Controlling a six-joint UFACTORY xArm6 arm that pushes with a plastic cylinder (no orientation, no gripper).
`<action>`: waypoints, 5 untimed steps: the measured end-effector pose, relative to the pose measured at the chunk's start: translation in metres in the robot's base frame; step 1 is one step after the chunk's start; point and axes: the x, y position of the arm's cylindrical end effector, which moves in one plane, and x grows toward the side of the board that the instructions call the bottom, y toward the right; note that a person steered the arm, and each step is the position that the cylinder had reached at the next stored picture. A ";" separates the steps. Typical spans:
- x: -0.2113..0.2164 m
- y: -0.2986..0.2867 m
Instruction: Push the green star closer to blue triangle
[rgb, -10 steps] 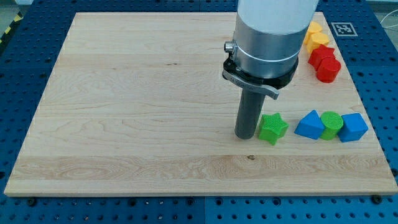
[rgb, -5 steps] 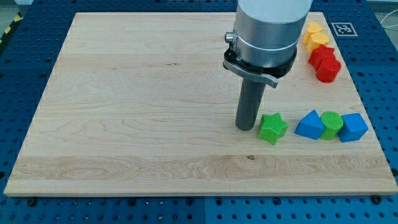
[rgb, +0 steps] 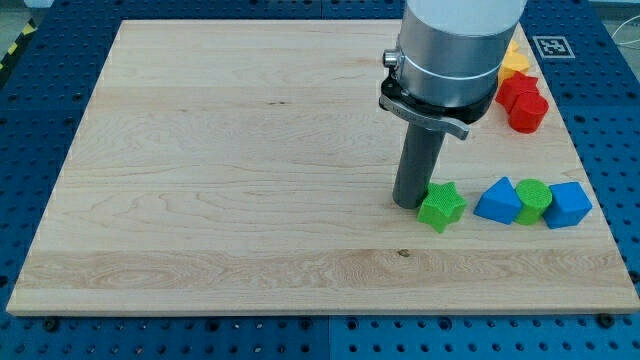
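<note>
No claw on this rig: the arm ends in a plain rod, nothing to open or hold. My tip (rgb: 411, 205) sits on the wooden board (rgb: 220, 150), at the upper-left edge of the green star (rgb: 440, 207), touching or nearly so. The blue triangle (rgb: 498, 201) lies to the view's right of the star, a small gap between. Judgement: the tip stands slightly above the star-triangle line, so a push rightward needs a slight downward bias. Green cylinder (rgb: 534, 199) and blue cube (rgb: 568, 204) follow the triangle rightward; red blocks (rgb: 521, 101) sit top right.
</note>
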 end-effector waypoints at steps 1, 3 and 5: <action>0.000 0.006; 0.000 0.020; 0.000 0.022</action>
